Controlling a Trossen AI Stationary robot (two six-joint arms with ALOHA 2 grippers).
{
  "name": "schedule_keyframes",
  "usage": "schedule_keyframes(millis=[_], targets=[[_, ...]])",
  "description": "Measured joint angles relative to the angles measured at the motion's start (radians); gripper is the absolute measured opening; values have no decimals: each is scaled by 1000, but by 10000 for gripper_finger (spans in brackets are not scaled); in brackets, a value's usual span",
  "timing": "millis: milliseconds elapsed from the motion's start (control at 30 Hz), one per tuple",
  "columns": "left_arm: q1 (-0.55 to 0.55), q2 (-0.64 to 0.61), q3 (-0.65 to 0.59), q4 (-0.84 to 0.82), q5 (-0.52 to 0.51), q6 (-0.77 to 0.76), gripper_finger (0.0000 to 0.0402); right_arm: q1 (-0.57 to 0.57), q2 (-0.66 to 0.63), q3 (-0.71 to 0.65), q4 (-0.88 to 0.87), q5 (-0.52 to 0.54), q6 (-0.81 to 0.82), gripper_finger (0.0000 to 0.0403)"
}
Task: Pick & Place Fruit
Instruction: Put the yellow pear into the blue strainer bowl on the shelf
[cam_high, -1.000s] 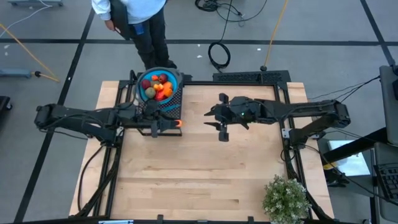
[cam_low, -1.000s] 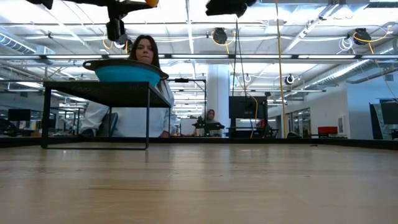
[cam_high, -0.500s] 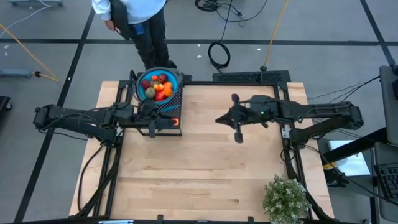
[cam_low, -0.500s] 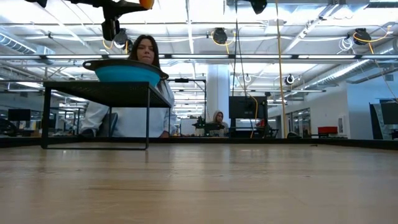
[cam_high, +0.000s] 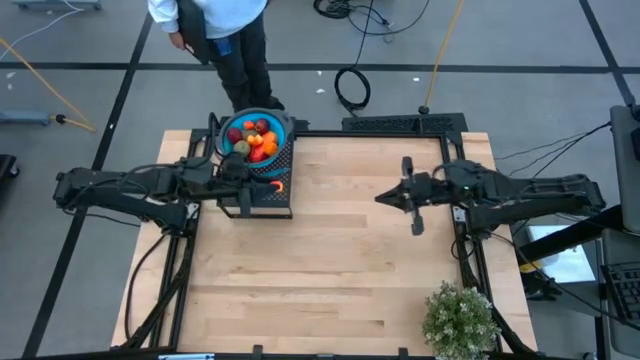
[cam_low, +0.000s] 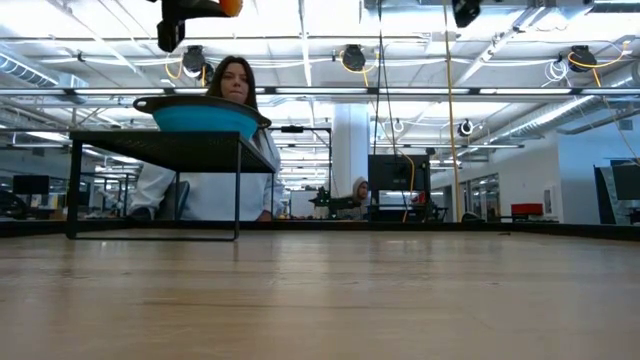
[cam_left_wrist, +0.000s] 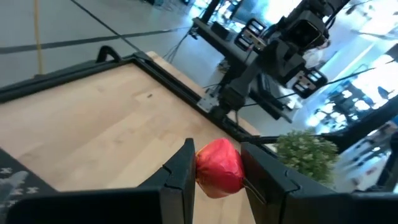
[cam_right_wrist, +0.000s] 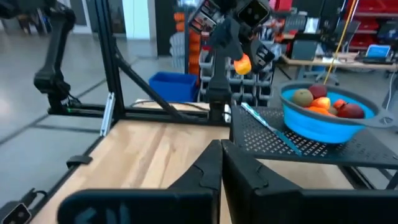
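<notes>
The left gripper (cam_left_wrist: 214, 171) is pinching a red fruit (cam_left_wrist: 219, 167), partly hidden between its fingers. The right gripper (cam_right_wrist: 221, 163) is hanging empty and closed at the table's right side.

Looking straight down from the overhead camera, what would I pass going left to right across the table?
Blue bowl of fruit on its black rack → left gripper holding a red fruit → right gripper → potted plant.

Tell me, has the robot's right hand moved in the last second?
Yes. In the overhead view the right hand, shut and empty, has pulled back toward the table's right edge, away from the blue bowl on its black stand.
</notes>
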Motion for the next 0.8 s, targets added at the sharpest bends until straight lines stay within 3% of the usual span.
schedule_keyframes(millis=[400, 800], targets=[[76, 53, 157, -206, -26, 101, 103, -3, -257, -183, 11, 0, 56, 0], [236, 212, 412, -599, -29, 198, 103, -3, -406, -270, -20, -40, 55, 0]])
